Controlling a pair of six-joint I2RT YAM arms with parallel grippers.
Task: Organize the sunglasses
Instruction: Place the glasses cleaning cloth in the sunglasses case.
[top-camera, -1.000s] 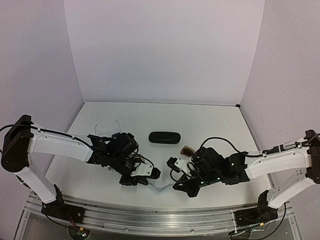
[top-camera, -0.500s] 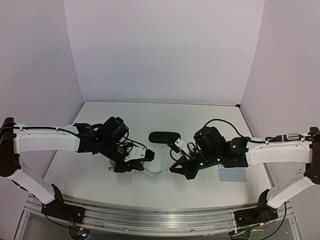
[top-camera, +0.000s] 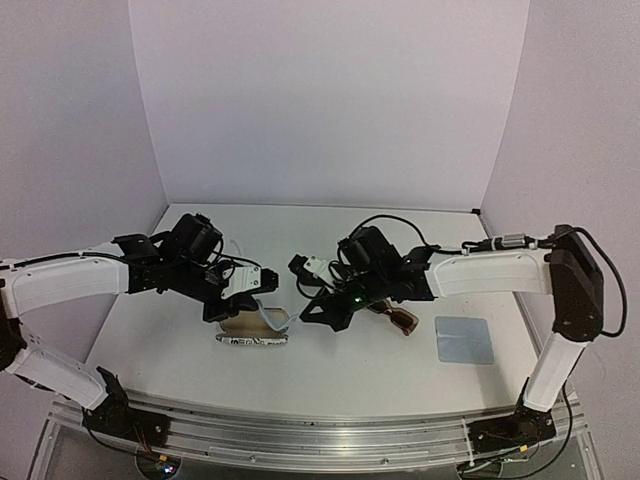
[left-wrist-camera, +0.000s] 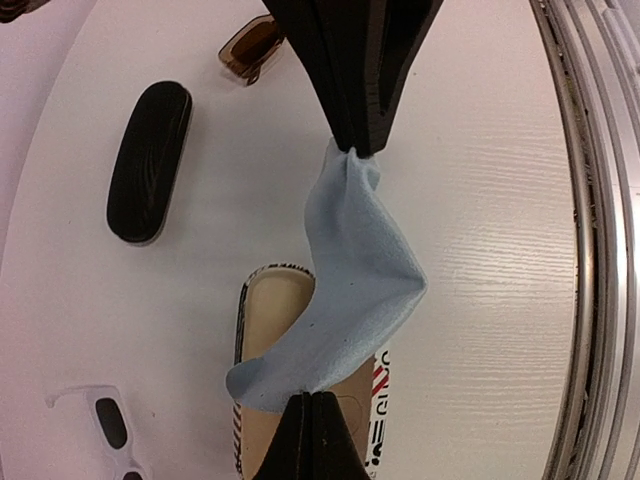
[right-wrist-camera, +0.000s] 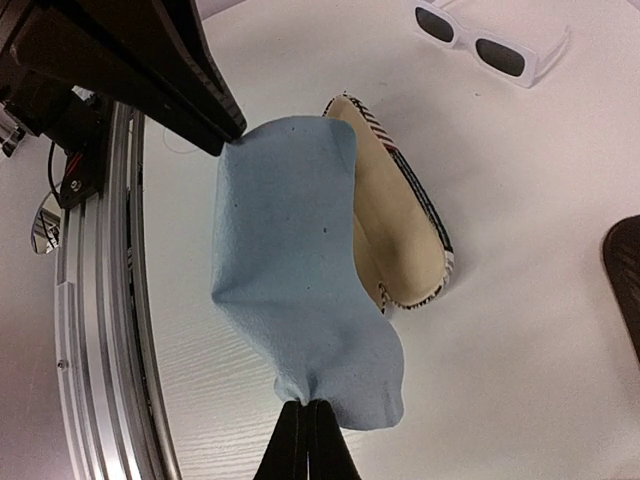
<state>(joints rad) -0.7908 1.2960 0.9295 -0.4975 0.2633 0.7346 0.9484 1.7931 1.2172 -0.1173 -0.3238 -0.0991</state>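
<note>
Both grippers are shut on opposite corners of one light-blue cloth (left-wrist-camera: 350, 290), holding it stretched above the open striped case (left-wrist-camera: 268, 310). My left gripper (left-wrist-camera: 312, 397) pinches its near corner. My right gripper (right-wrist-camera: 308, 403) pinches the other corner. In the top view the left gripper (top-camera: 248, 306) and right gripper (top-camera: 308, 314) face each other over the case (top-camera: 250, 336). The white sunglasses (left-wrist-camera: 105, 425) lie open just beyond the case and also show in the right wrist view (right-wrist-camera: 485, 45). The brown sunglasses (top-camera: 395, 318) lie by the right arm and also show in the left wrist view (left-wrist-camera: 252, 48).
A closed black case (left-wrist-camera: 150, 160) lies beyond the striped case, under the right arm in the top view. A second light-blue cloth (top-camera: 463, 340) lies flat at the right. The metal rail (top-camera: 300, 435) runs along the table's near edge.
Both arms have carried the cloth from near the front edge back and to the left, over the open striped case. The second cloth and the brown sunglasses are now uncovered.
</note>
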